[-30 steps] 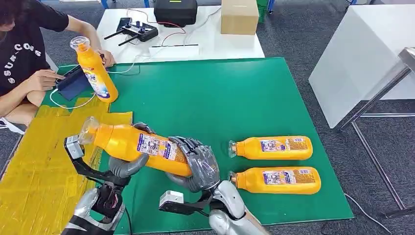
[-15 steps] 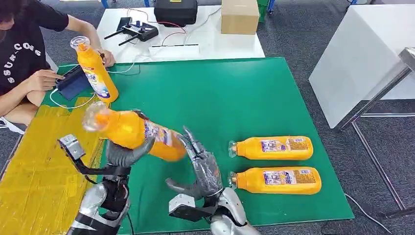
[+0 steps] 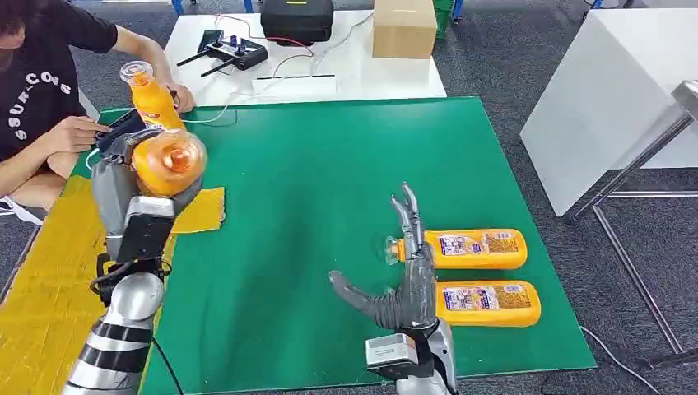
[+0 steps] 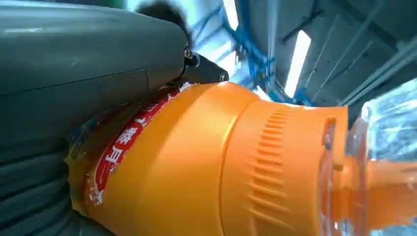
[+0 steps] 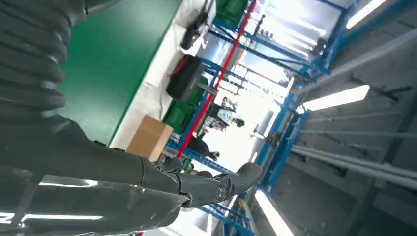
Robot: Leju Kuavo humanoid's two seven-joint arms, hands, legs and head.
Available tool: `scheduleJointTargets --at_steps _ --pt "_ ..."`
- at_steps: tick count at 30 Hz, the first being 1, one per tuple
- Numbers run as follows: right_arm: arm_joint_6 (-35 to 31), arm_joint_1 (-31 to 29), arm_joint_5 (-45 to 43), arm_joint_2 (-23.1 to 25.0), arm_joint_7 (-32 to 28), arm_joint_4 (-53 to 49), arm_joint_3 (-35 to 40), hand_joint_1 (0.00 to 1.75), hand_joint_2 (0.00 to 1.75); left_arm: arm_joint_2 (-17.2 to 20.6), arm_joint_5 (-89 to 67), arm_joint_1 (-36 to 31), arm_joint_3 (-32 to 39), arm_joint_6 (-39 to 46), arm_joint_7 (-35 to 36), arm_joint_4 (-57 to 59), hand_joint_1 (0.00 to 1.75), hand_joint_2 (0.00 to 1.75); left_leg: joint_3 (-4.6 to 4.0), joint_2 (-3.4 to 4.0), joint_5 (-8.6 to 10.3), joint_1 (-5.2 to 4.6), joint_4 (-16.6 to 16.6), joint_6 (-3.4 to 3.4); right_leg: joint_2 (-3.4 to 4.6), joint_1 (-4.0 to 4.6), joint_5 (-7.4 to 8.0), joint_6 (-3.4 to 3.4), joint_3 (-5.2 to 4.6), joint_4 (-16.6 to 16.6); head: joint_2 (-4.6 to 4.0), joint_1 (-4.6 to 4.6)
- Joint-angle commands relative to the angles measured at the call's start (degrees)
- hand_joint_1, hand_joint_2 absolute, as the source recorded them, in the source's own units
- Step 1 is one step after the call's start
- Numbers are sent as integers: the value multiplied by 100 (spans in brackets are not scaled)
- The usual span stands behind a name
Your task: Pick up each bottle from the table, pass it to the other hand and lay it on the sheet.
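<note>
My left hand point(image 3: 123, 177) grips an orange bottle point(image 3: 167, 161), raised above the yellow sheet point(image 3: 49, 280) with its clear cap end toward the camera. The left wrist view shows the bottle point(image 4: 211, 167) close up against the grey thumb. My right hand point(image 3: 407, 284) stands open over the green mat point(image 3: 329, 189), fingers straight up and thumb out, holding nothing. Two orange bottles lie on their sides just right of it, one point(image 3: 461, 248) behind the other point(image 3: 481, 303). A further orange bottle point(image 3: 148, 99) stands upright at the mat's far left.
A person point(image 3: 41, 82) sits at the far left with hands near a dark tablet point(image 3: 119, 127). Behind the mat a white table point(image 3: 346, 66) carries a controller point(image 3: 234, 53), a black case point(image 3: 296, 18) and a cardboard box point(image 3: 403, 29). A white cabinet point(image 3: 609, 99) stands right.
The right hand let go of the bottle and drew back right, opening upright. The left hand swung the bottle up and to the left, over the yellow sheet's edge.
</note>
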Motion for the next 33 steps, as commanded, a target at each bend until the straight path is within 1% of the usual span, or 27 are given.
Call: scheduleJointTargets --at_steps 1,2,3,4,5,6,8,9,10,11,12,14,15,17,20,22,23,26,27,29,30,31,32,33 --pt "326 -120 -349 -142 -6 -225 -227 0 175 849 -3467 -1134 -212 -436 1087 1858 175 175 14 -3 -2 2 -3 -7 -7 2 -3 -3 15 -1 0 -2" --pt "333 -132 -357 -139 -32 -209 -240 0 175 934 -3677 -1237 -350 -574 1142 2137 175 175 32 -1 -7 9 -5 -13 -7 9 -7 -6 33 -5 2 -2" --pt "356 -139 -368 -136 -44 -224 -256 0 175 985 -3859 -1349 -482 -697 1219 2412 175 175 28 2 -4 6 -6 -10 -5 6 -6 -5 27 -4 0 -2" --pt "409 -151 -366 -143 -35 -250 -268 0 175 1209 -4025 -1516 -952 -1053 1501 2704 175 175 39 -2 -7 10 -7 -14 -10 10 -9 -7 40 -7 0 -2" --pt "445 -162 -343 -148 -3 -274 -285 0 175 1195 -4025 -1611 -1087 -1258 1486 2980 175 175 28 -9 -2 6 -6 -10 -16 6 -7 -4 29 -4 0 -4" --pt "458 -167 -338 -146 10 -291 -304 0 175 1151 -4023 -1637 -1112 -1324 1481 3137 175 175 37 -17 -5 12 -3 -14 -25 12 -12 -6 41 -4 2 -2" --pt "533 -155 -285 -142 60 -327 -349 0 175 1256 -4025 -1848 -1658 -1508 1781 3595 175 175 19 -15 2 3 -3 -7 -20 3 -6 -1 20 -1 0 -2" --pt "535 -147 -270 -142 64 -339 -366 0 175 1205 -4025 -1853 -1673 -1562 1772 3753 175 175 30 -17 -2 9 -2 -10 -23 9 -9 -2 33 -3 0 -2" --pt "543 -138 -241 -132 70 -353 -389 0 175 1102 -4019 -1884 -1637 -1736 1710 3989 175 175 23 -9 0 6 -3 -7 -15 6 -6 -1 24 -3 2 -4" --pt "546 -136 -238 -134 72 -358 -392 0 175 1086 -4024 -1863 -1644 -1698 1716 4014 175 175 20 -7 1 3 -4 -5 -11 3 -5 1 19 -2 0 0" --pt "546 -136 -238 -134 72 -358 -392 0 175 1086 -4024 -1863 -1644 -1698 1716 4014 175 175 29 -9 -3 8 -3 -8 -13 7 -8 0 31 -6 0 -2" --pt "546 -136 -238 -134 72 -358 -392 0 175 1086 -4024 -1863 -1644 -1698 1716 4014 175 175 16 1 -1 3 -3 -6 -1 3 -4 0 16 -2 0 -2" --pt "546 -136 -238 -134 72 -358 -392 0 175 1086 -4024 -1863 -1644 -1698 1716 4014 175 175 26 2 -8 8 0 -8 -2 8 -9 0 29 -2 0 0" --pt "545 -134 -238 -131 72 -357 -391 0 175 1087 -4024 -1876 -1639 -1703 1716 4016 175 175 8 2 0 2 -1 -6 0 2 -3 0 9 -1 0 0" --pt "545 -134 -238 -131 72 -357 -391 0 175 1087 -4024 -1876 -1639 -1703 1716 4016 175 175 27 -3 -9 9 3 -11 -6 9 -11 -3 32 -2 0 -2" --pt "545 -134 -238 -131 72 -357 -391 0 175 1087 -4024 -1876 -1639 -1703 1716 4016 175 175 12 -1 -3 5 1 -8 -3 6 -4 -2 16 -2 0 -2" --pt "545 -134 -238 -131 72 -357 -391 0 175 1087 -4024 -1876 -1639 -1703 1716 4016 175 175 21 1 -7 9 3 -11 -2 10 -7 -3 25 -2 0 0" --pt "545 -134 -238 -131 72 -357 -391 0 175 1087 -4024 -1876 -1639 -1703 1716 4016 175 175 8 2 -1 4 1 -7 0 4 -2 -1 10 -2 0 0" --pt "545 -134 -238 -131 72 -357 -391 0 175 1087 -4024 -1876 -1639 -1703 1716 4016 175 175 18 1 -7 10 5 -10 -2 10 -7 -3 22 -1 0 -2" --pt "545 -134 -238 -131 72 -357 -391 0 175 1087 -4024 -1876 -1639 -1703 1716 4016 175 175 6 3 0 3 0 -6 1 3 -1 -1 6 -1 0 0" --pt "545 -134 -238 -131 72 -357 -391 0 175 1087 -4024 -1876 -1639 -1703 1716 4016 175 175 33 1 -14 15 7 -14 -4 15 -13 -4 38 -2 0 0" --pt "545 -134 -238 -131 72 -357 -391 0 175 1087 -4024 -1876 -1639 -1703 1716 4016 175 175 13 4 -4 6 1 -7 1 6 -4 -1 14 -2 0 -2" --pt "545 -134 -238 -131 72 -357 -391 0 175 1087 -4024 -1876 -1639 -1703 1716 4016 175 175 9 4 -2 5 1 -6 2 5 -3 -1 11 -2 0 0" --pt "560 -129 -205 -121 83 -362 -400 0 175 1018 -4024 -1899 -1599 -1917 1698 4196 175 175 18 4 -7 9 3 -8 1 9 -7 -1 21 -2 0 -2"
